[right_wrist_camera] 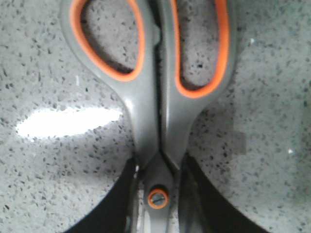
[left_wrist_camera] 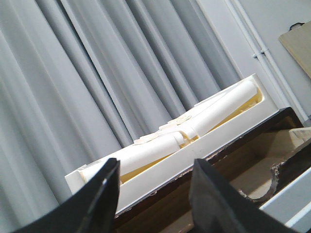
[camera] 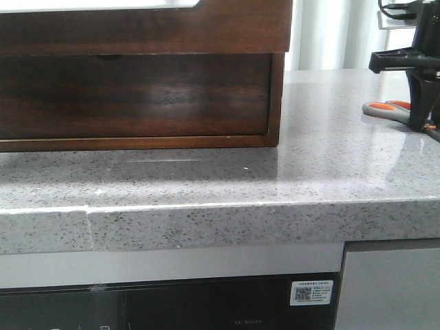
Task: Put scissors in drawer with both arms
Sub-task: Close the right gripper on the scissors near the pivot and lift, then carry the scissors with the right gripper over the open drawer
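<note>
The scissors (camera: 385, 108), grey handles lined with orange, lie flat on the speckled counter at the far right. My right gripper (camera: 425, 124) stands over them. In the right wrist view it (right_wrist_camera: 158, 194) is closed around the scissors (right_wrist_camera: 146, 97) at the pivot screw, a finger pressed on each side, handles pointing away. The drawer (camera: 227, 31) is the dark brown band at the top left, with a pale cutout along its top edge. My left gripper (left_wrist_camera: 155, 167) is open and empty, raised near the cabinet's top; it is out of the front view.
A second dark wood front (camera: 137, 96) with a small finger notch sits below the drawer. A white tray (left_wrist_camera: 194, 145) of pale rolls rests on the dark wood top, with grey curtains (left_wrist_camera: 97, 73) behind. The counter's front edge (camera: 206, 220) runs across the view.
</note>
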You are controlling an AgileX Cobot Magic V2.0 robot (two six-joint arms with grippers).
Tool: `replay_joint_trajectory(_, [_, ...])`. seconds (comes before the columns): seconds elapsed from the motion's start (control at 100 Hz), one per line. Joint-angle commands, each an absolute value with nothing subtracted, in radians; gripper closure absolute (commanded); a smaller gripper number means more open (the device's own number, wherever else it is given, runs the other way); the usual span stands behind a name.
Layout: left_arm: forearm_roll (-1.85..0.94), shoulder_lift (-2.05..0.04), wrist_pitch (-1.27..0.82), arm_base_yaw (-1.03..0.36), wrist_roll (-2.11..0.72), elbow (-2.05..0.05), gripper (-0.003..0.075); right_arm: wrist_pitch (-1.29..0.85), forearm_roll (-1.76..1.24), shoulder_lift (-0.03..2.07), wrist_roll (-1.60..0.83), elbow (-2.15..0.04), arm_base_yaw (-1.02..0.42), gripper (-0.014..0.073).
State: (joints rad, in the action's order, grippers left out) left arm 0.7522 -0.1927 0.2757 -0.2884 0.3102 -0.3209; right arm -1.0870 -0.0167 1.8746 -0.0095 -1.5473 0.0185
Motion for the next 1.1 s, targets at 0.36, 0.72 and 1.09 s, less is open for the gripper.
replay_joint_trajectory(0.36, [0.725,-0.203,0.313,-0.292,0.322,-0.348,0.0405,-1.086,-0.127,1.609,-0.209,-1.762,-0.035,0.0659])
replay_joint_trajectory(0.72, [0.725,-0.203,0.313,-0.292,0.322,-0.348,0.0405,-1.093,-0.232,1.516,-0.388,-2.050,-0.278,0.0659])
replay_joint_trajectory(1.09, [0.725,-0.203,0.313,-0.292,0.322,-0.348,0.0405,-1.089,-0.255,1.559,-0.638,-2.086,-0.611,0.0659])
